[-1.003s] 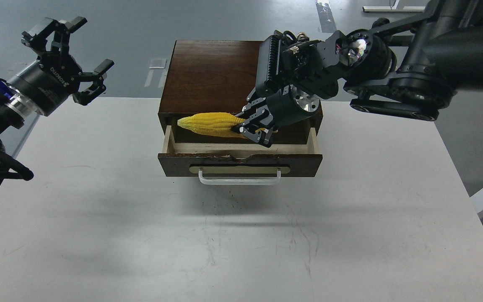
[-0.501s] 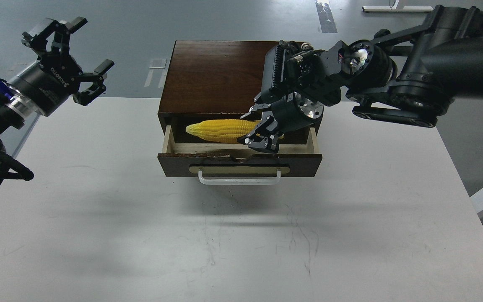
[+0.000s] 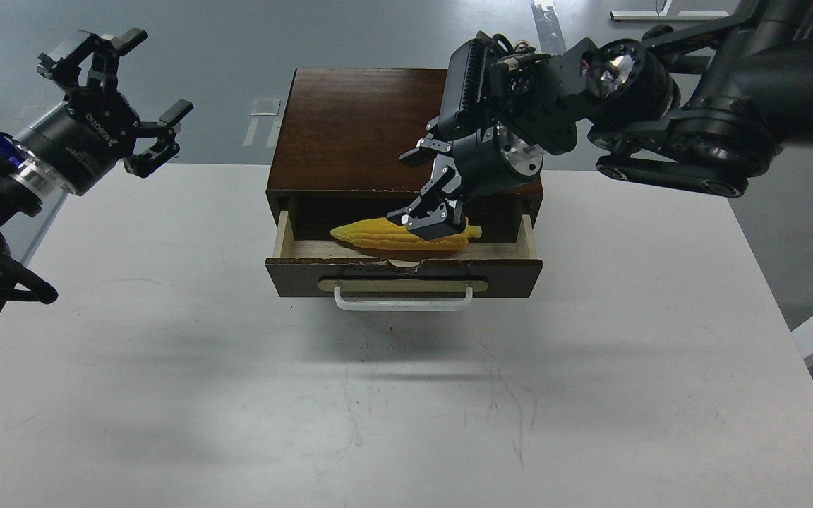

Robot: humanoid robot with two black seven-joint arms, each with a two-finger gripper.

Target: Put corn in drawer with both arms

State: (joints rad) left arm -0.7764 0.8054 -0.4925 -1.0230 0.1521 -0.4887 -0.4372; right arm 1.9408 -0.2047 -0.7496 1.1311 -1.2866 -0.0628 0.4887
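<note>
The yellow corn (image 3: 371, 236) lies lengthwise inside the open drawer (image 3: 519, 268) of the dark brown wooden box (image 3: 357, 127), tapered end to the left. My right gripper (image 3: 423, 189) hangs just above the corn's right half with its fingers spread apart. The lower fingertip (image 3: 429, 224) is at the cob; I cannot tell if it touches. My left gripper (image 3: 147, 95) is open and empty, held high at the far left, well away from the box.
The box stands at the far middle of the white table (image 3: 166, 353). The drawer's white bar handle (image 3: 403, 305) faces me. The table's edges are at the left and right, with grey floor beyond.
My right gripper has carried the corn rightward and down into the drawer, opened its fingers and lifted a little. The corn now rests in the drawer. The left arm has not moved.
</note>
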